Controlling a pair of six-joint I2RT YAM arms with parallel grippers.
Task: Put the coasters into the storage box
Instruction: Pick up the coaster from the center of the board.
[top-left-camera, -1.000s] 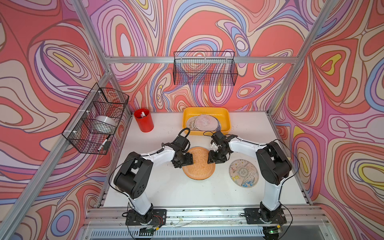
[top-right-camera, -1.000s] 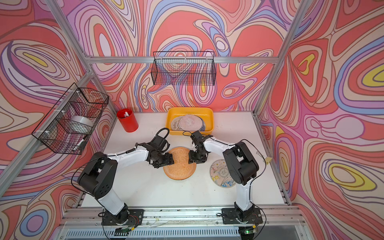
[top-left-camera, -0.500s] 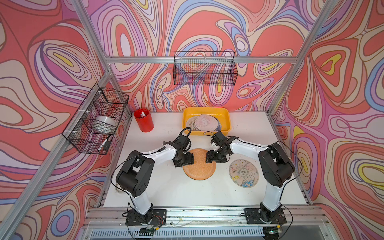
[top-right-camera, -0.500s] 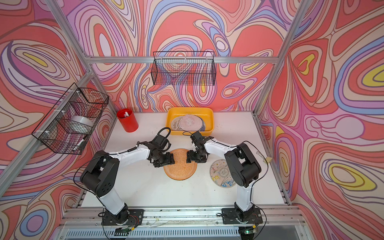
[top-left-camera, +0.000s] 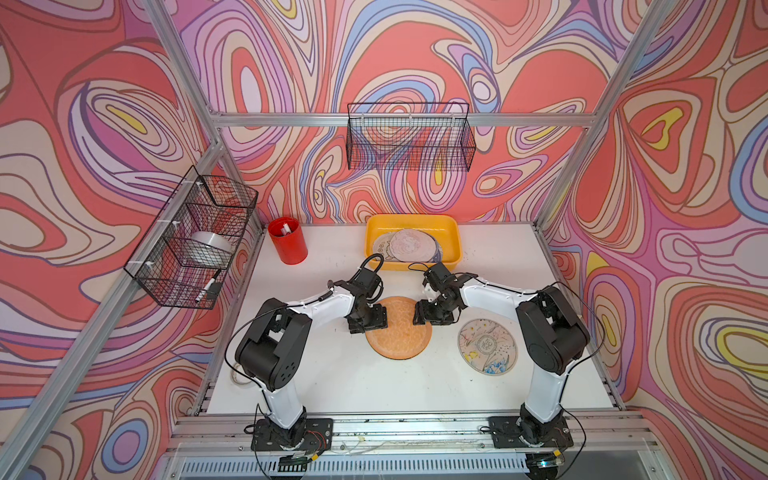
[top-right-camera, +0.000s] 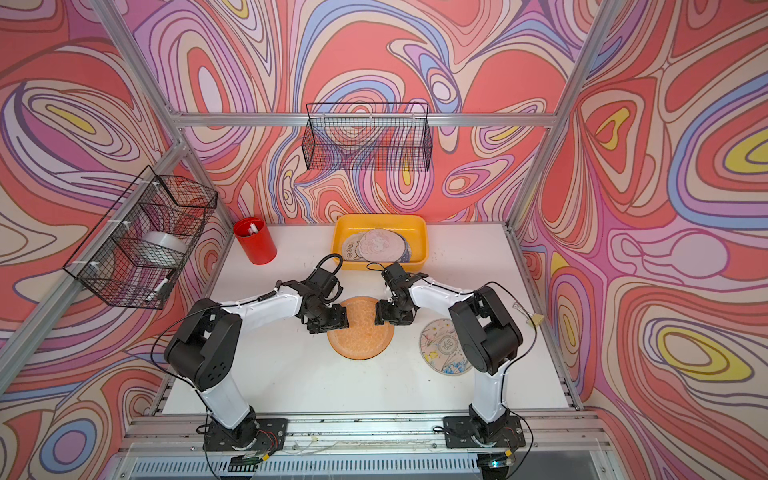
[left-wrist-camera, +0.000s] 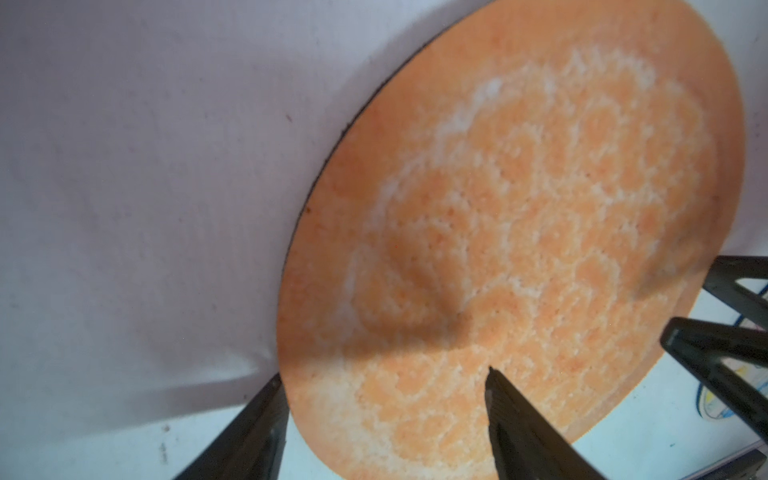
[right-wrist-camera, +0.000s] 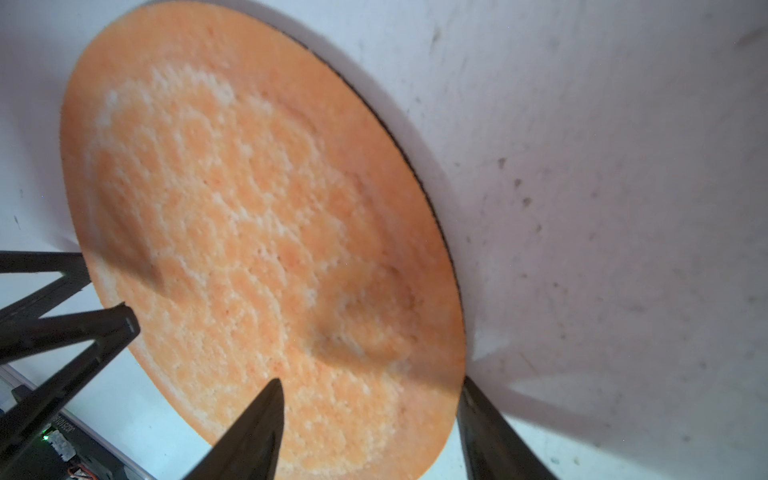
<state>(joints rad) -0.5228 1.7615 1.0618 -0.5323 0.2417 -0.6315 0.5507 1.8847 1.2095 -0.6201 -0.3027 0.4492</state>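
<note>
The textured orange coaster (top-left-camera: 398, 332) (top-right-camera: 360, 332) lies flat mid-table, filling both wrist views (left-wrist-camera: 519, 208) (right-wrist-camera: 249, 208). My left gripper (top-left-camera: 368, 321) (left-wrist-camera: 383, 372) is open at its left rim, one finger over the disc and one beside it on the table. My right gripper (top-left-camera: 430, 318) (right-wrist-camera: 370, 379) is open the same way at the opposite rim. A pale printed coaster (top-left-camera: 487, 347) (top-right-camera: 442, 347) lies on the table to the right. The yellow storage box (top-left-camera: 411, 220) (top-right-camera: 380, 219) stands at the back with several pale coasters (top-left-camera: 405, 245) stacked inside.
A red cup (top-left-camera: 287, 245) stands left of the box. A black wire basket (top-left-camera: 166, 266) on the left wall holds a tape roll (top-left-camera: 208, 245) and a marker. Another wire basket (top-left-camera: 409, 141) hangs on the back wall.
The right gripper has shifted slightly at the orange coaster's rim. The left gripper and the coaster have hardly moved.
</note>
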